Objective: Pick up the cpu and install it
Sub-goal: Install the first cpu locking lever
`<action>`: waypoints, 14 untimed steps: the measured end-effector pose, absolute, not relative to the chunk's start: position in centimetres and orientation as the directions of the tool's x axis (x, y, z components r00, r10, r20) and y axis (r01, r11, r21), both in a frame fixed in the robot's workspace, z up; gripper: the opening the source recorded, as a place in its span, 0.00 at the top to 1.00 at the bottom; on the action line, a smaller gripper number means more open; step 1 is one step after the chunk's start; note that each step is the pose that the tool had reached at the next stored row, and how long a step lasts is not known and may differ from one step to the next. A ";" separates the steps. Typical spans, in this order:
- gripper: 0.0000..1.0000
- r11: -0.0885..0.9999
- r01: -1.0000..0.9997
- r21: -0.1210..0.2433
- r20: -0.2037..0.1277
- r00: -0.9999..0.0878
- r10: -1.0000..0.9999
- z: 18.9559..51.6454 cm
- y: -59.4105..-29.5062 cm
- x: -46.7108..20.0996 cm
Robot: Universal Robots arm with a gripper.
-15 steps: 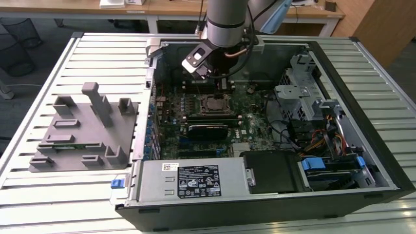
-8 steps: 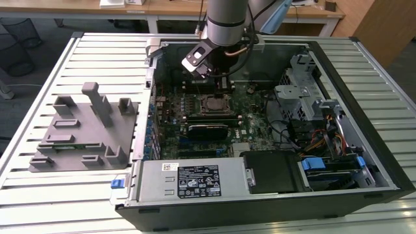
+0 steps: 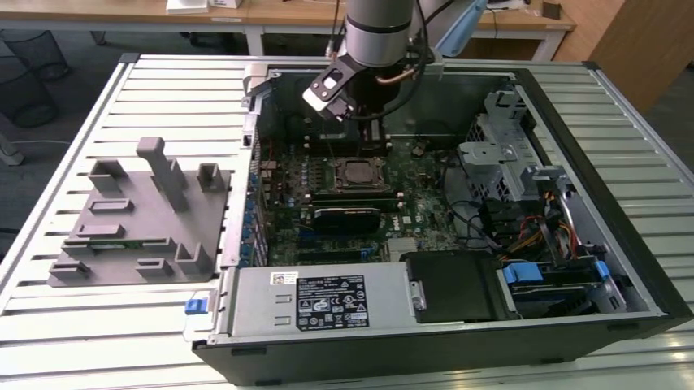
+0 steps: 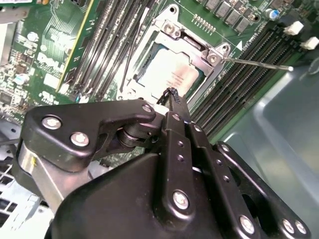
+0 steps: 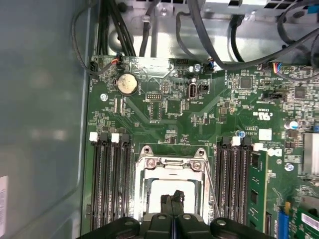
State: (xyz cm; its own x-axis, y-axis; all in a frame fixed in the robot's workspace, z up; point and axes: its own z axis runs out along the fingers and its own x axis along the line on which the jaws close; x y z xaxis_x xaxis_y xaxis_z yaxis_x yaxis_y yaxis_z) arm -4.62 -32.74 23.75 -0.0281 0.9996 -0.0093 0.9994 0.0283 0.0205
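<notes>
cpu [image 4: 167, 74], pale silvery square lid with faint print, seated in metal-framed socket [image 4: 172, 31] on glossy green motherboard [image 5: 209, 114], black gripper [image 4: 171, 95] fingers pressed together, tips just above cpu, possibly touching, round silver coin cell [image 5: 126, 83], white printed label [image 3: 331, 301] on grey power supply [image 3: 255, 296]

Cpu [image 4: 169, 74]: pale silvery-white top. Gripper [image 4: 172, 95]: matte black, silver screw heads. Motherboard [image 5: 199, 124]: green, fine pale traces. Socket frame [image 4: 192, 44]: bright silver. Memory slots [image 5: 107, 179]: black, white clips. Table [image 3: 65, 146]: pale grey, ribbed stripes. Fixture block [image 3: 130, 219]: plain grey.
</notes>
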 end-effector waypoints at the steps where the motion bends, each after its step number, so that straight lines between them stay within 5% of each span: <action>1: 0.89 0.028 0.999 0.021 -0.009 -0.028 1.000 24.0 -32.7 -4.6; 14: 0.89 0.053 0.998 0.026 -0.010 -0.053 0.999 26.6 -32.7 -4.6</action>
